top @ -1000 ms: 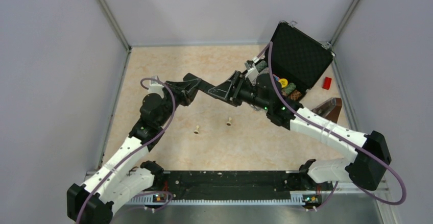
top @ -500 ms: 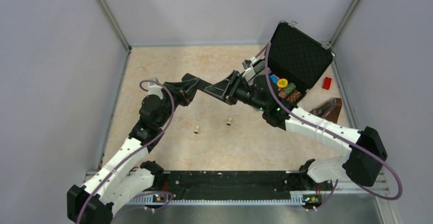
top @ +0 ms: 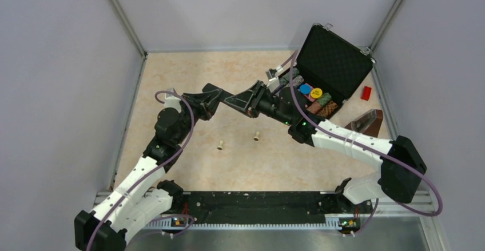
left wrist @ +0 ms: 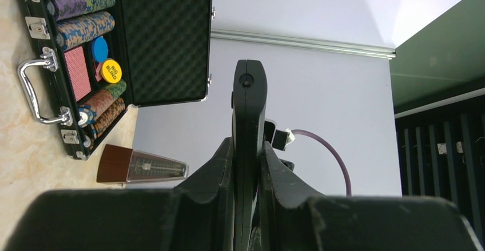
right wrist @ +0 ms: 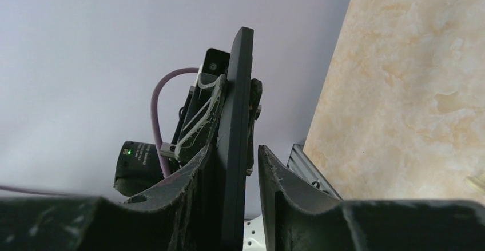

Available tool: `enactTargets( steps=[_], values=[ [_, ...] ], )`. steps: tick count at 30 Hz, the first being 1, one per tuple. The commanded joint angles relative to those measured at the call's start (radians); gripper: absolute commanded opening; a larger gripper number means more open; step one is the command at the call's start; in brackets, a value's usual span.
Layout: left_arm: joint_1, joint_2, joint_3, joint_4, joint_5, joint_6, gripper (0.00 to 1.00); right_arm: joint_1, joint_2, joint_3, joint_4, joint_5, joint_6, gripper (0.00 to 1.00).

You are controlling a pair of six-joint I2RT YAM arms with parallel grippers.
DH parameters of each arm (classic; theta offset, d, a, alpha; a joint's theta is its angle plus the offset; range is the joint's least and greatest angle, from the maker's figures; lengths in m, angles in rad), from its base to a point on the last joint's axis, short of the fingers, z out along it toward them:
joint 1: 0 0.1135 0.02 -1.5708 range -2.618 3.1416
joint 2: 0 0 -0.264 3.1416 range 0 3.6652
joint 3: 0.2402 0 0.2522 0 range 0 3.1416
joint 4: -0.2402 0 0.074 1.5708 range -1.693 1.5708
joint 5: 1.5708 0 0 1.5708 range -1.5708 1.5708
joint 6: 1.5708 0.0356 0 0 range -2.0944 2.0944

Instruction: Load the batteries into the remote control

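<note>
The remote control (top: pixel 231 99) is a slim black bar held in the air above the middle of the table. My left gripper (top: pixel 216 98) is shut on its left end, and in the left wrist view the remote (left wrist: pixel 249 102) stands edge-on between the pressed fingers of that gripper (left wrist: pixel 247 148). My right gripper (top: pixel 247 100) is around the other end. In the right wrist view the remote (right wrist: pixel 237 91) lies against one finger of the right gripper (right wrist: pixel 235 151), with a gap to the other. No batteries are in view.
An open black chip case (top: pixel 334 62) with coloured chips stands at the back right. A red block (top: pixel 366 92) and a brown metronome (top: pixel 369 123) lie by the right wall. Two beige pegs (top: pixel 220 144) (top: pixel 257 136) stand on the table below the grippers.
My right arm has slid left along the remote, closer to the left gripper. The remote and left gripper have shifted slightly left.
</note>
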Motion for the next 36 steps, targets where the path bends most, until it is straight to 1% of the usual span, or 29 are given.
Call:
enactTargets(
  steps=[1, 8, 12, 14, 17, 18, 20, 22, 24, 26, 30, 33, 34, 36],
  values=[
    [-0.006, -0.057, 0.029, 0.125, 0.081, -0.040, 0.00, 0.012, 0.060, -0.014, 0.012, 0.024, 0.006, 0.32],
    [-0.006, -0.088, 0.020, 0.104, 0.101, -0.062, 0.00, 0.025, 0.110, 0.006, 0.045, 0.027, 0.023, 0.29],
    [-0.006, -0.116, 0.019, 0.062, 0.091, -0.028, 0.00, 0.028, 0.122, 0.019, 0.046, 0.022, 0.028, 0.30],
    [-0.003, -0.129, 0.020, 0.033, 0.089, 0.008, 0.00, 0.029, 0.108, 0.024, 0.034, 0.020, 0.027, 0.35],
    [0.002, -0.148, 0.030, -0.033, 0.085, 0.087, 0.00, 0.029, 0.067, 0.028, 0.009, 0.005, -0.002, 0.51],
    [0.005, -0.155, 0.031, -0.047, 0.087, 0.120, 0.00, 0.029, 0.050, 0.033, -0.014, -0.008, -0.028, 0.60],
    [0.007, -0.169, 0.035, -0.089, 0.088, 0.180, 0.00, 0.027, 0.006, 0.049, -0.078, -0.039, -0.110, 0.72],
    [0.012, -0.169, 0.045, -0.127, 0.120, 0.225, 0.00, 0.018, -0.030, 0.072, -0.183, -0.091, -0.214, 0.78],
    [0.014, -0.162, 0.045, -0.124, 0.160, 0.258, 0.00, 0.000, -0.066, 0.080, -0.237, -0.143, -0.292, 0.81],
    [0.013, -0.157, 0.043, -0.129, 0.194, 0.292, 0.00, -0.027, -0.090, 0.079, -0.258, -0.208, -0.331, 0.83],
    [0.016, -0.121, 0.043, -0.105, 0.292, 0.359, 0.00, -0.061, -0.109, 0.091, -0.277, -0.340, -0.400, 0.84],
    [0.017, -0.101, 0.061, -0.084, 0.361, 0.402, 0.00, -0.063, -0.101, 0.112, -0.301, -0.465, -0.521, 0.83],
    [0.018, -0.082, 0.084, -0.105, 0.392, 0.424, 0.00, -0.063, -0.091, 0.122, -0.320, -0.502, -0.579, 0.82],
    [0.019, -0.050, 0.142, -0.147, 0.464, 0.476, 0.00, -0.067, -0.064, 0.156, -0.391, -0.527, -0.661, 0.81]
  ],
)
